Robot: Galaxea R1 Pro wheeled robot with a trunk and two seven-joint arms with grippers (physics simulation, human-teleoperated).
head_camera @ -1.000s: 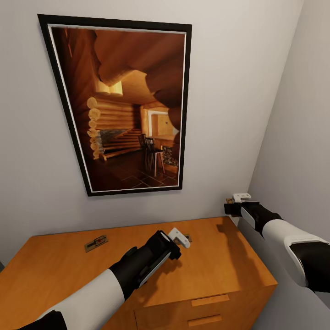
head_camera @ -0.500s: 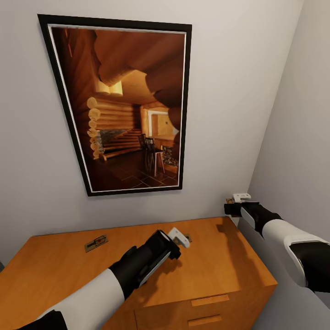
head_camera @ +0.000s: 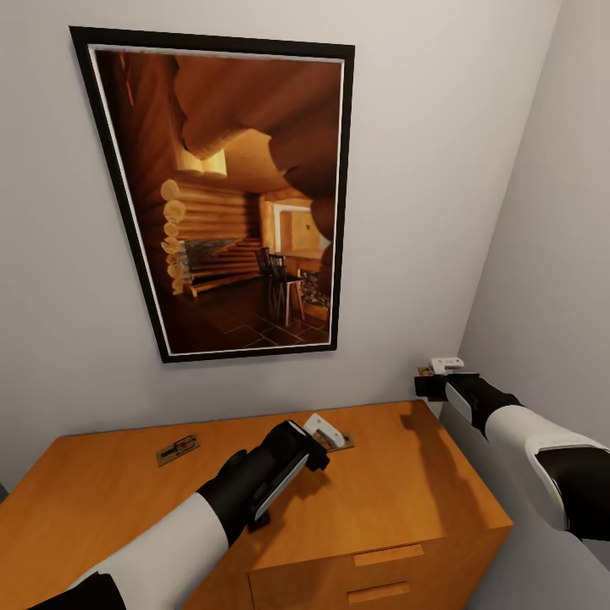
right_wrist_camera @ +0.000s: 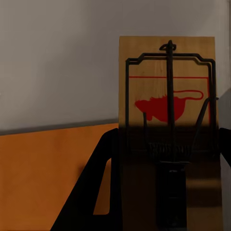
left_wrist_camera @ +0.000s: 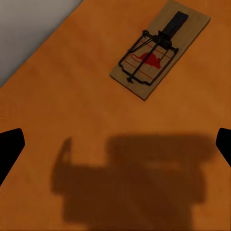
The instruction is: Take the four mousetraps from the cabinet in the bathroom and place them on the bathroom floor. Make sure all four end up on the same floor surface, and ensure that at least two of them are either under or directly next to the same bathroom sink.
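since half a second ago my left gripper [head_camera: 326, 431] is dipping toward the nearer mousetrap [left_wrist_camera: 160, 48] on the cabinet [head_camera: 398, 483], fingers spread wide, touching nothing. further left, another mousetrap [head_camera: 177, 449] is lying untouched on the top. i'm seeing none on the floor yet. right gripper [head_camera: 436, 370] is hanging past the cabinet's end, clamped on a third mousetrap [right_wrist_camera: 166, 120].

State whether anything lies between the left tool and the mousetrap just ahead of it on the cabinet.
Nothing visible does: only bare cabinet top separates the open left tool from the mousetrap.
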